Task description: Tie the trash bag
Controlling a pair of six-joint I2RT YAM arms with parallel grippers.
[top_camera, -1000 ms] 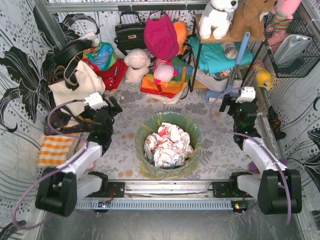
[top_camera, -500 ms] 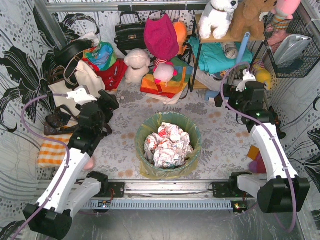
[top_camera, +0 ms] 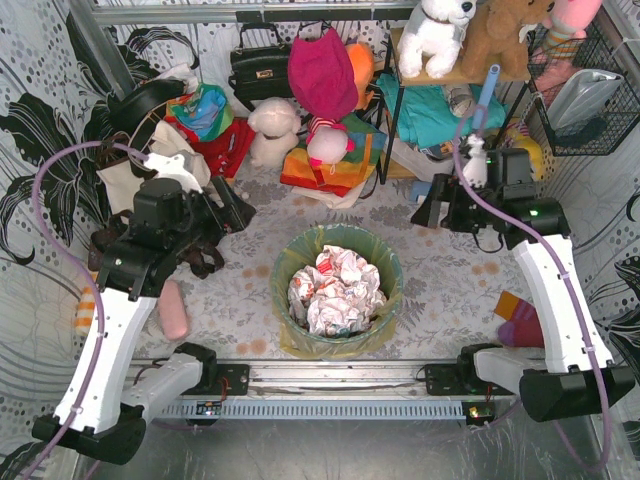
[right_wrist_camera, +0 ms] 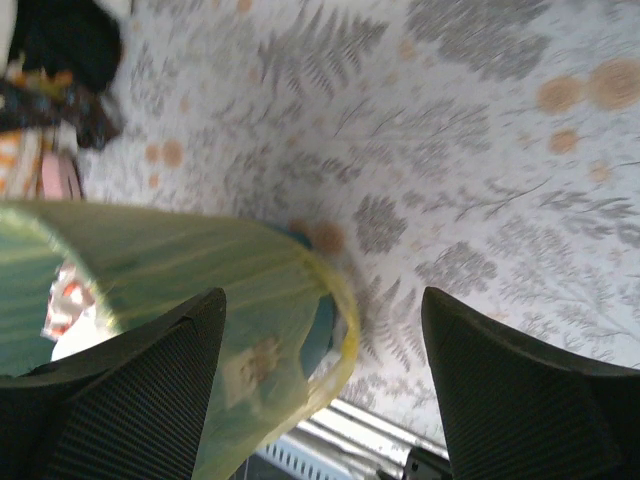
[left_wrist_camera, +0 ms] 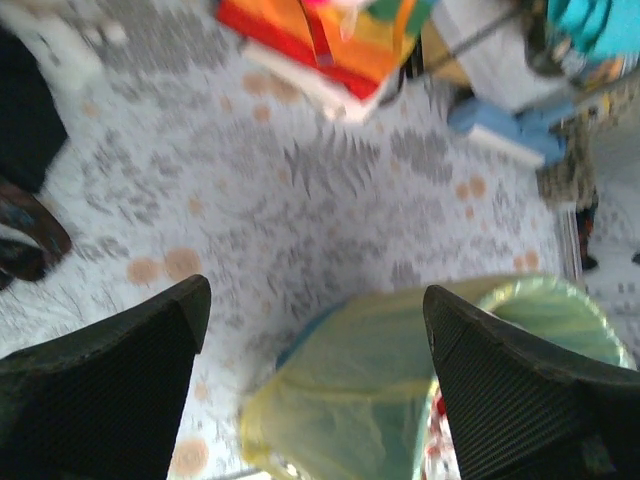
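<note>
Change: both arms have risen from their folded rest and swung forward, flanking the bin.
Meaning: approach only; tying not begun.
Left gripper [left_wrist_camera: 315, 300]: released, jaws wide, empty.
Right gripper [right_wrist_camera: 322, 300]: jaws apart, holding nothing.
Trash bag [top_camera: 340, 236]: mid-bench, lining the teal bin [right_wrist_camera: 320, 332], mouth open, folded over the rim; thin, translucent yellow, crumpled paper [top_camera: 338, 290] inside.

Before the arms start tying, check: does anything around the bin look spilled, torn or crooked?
Nothing stands out. The trash bag is folded over the bin, hanging a little lower at the near left, and the crumpled paper sits inside; no tear or spill shows.
</note>
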